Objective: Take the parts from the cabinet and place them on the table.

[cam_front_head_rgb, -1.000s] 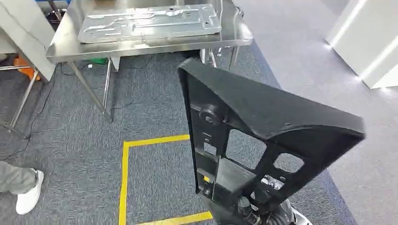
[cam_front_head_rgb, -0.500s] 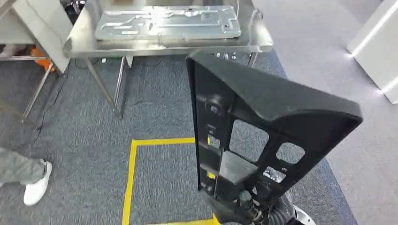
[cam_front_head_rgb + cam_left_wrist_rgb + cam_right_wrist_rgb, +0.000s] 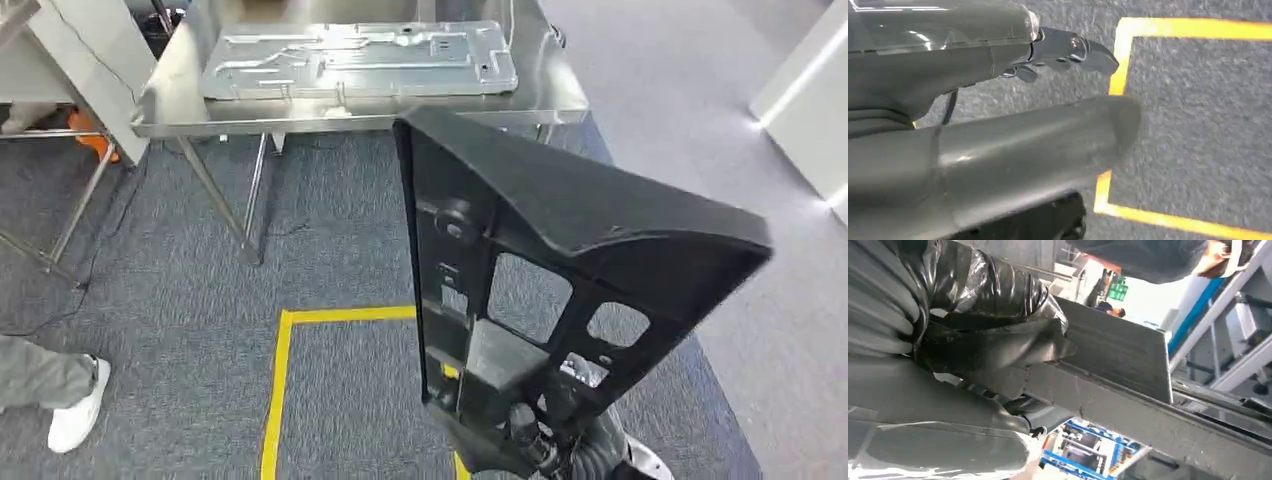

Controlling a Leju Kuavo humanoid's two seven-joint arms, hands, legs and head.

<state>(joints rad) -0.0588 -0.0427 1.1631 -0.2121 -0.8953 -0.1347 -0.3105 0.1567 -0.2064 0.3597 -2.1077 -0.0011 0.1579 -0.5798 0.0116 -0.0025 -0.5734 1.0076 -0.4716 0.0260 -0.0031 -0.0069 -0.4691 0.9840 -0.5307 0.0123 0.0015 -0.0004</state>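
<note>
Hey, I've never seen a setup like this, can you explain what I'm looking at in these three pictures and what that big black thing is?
These come from a two-armed humanoid robot. One picture looks down from its head. There the right hand holds up a large black part with cut-out openings. Ahead stands a steel table carrying a flat metal panel. Yellow tape marks the carpet, and a person's shoe shows at the left edge. The other two pictures come from wrist cameras: one shows the left hand holding nothing above the carpet, the other shows the right hand's fingers gripping the black part.

Steel table [image 3: 160,105] ahead largely covered by metal panel [image 3: 355,60], bare front edge, open carpet [image 3: 180,280] seemingly between.
</note>
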